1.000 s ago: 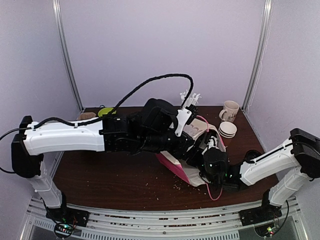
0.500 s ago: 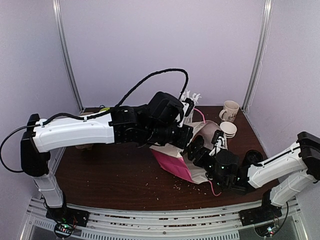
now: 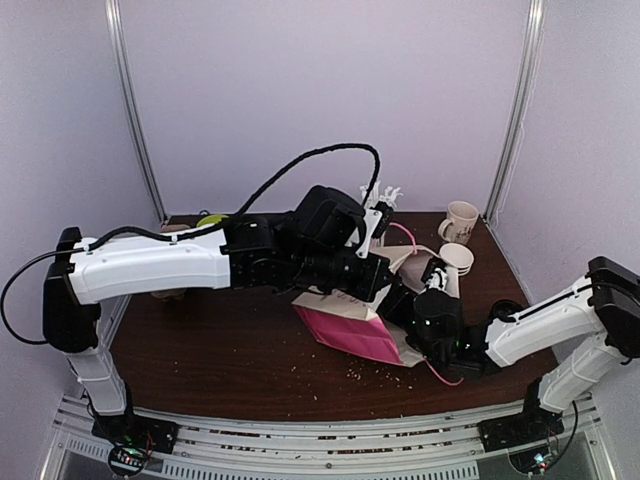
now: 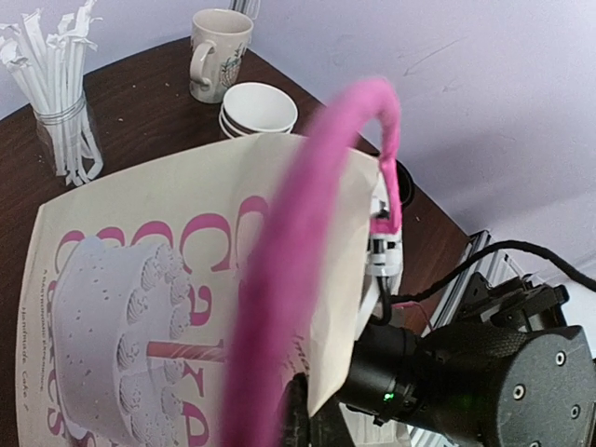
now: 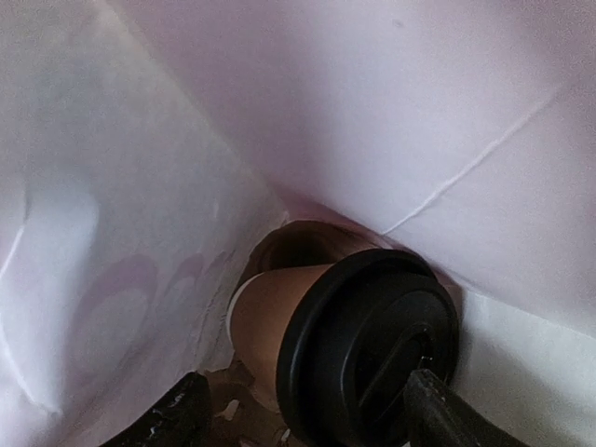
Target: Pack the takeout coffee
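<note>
My left arm reaches in from eight o'clock across the tabletop (image 3: pixel 200 340) to its middle. There my left tool (image 3: pixel 378 218) is clamped tight on the rim of a paper bag (image 3: pixel 345 330), with the pink handle looping free. The bag is white with pink sides and a printed cake on its face. It sits just past the centre toward four o'clock, with its mouth turned toward three o'clock. Behind my left tool, at twelve o'clock, a bunch of white straws (image 4: pixel 56 112) stands in a clear holder.

The takeout coffee (image 5: pixel 265 326) is inside the bag, its black lid (image 5: pixel 372 326) facing the bag's mouth. My right tool (image 5: pixel 307 410) is pushed into that mouth from four o'clock. Its jaws are set wide, with one finger on each side of the cup. The view in there is cramped, so I cannot tell whether the fingers are pressing on the cup.

At two o'clock a stack of white cups (image 3: pixel 455 258) sits just beside the bag. A cream mug (image 3: pixel 460 218) stands near them, toward one o'clock.
</note>
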Action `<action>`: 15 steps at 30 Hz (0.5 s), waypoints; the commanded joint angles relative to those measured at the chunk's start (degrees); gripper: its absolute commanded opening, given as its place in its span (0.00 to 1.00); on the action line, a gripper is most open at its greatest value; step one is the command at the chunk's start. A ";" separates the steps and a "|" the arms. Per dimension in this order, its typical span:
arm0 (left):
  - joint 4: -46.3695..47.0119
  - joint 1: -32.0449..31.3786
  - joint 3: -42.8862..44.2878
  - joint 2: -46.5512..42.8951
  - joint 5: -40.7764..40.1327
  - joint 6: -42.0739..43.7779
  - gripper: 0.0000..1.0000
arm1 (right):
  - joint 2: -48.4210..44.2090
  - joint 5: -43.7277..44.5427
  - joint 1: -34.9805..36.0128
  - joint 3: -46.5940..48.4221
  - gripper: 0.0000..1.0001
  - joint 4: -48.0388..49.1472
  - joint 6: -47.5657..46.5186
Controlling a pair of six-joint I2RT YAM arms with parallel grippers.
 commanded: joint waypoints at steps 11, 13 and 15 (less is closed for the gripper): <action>7.42 -0.31 -0.19 -3.29 7.74 2.73 0.00 | 6.68 2.20 -2.59 7.32 0.54 -3.32 -3.11; 7.39 -0.31 -0.50 -3.53 7.50 2.89 0.00 | 6.68 1.19 -2.63 7.31 0.45 -1.60 -5.86; 7.23 -0.31 -0.65 -3.89 7.08 3.05 0.00 | 6.35 0.22 -2.65 7.11 0.38 -0.39 -7.78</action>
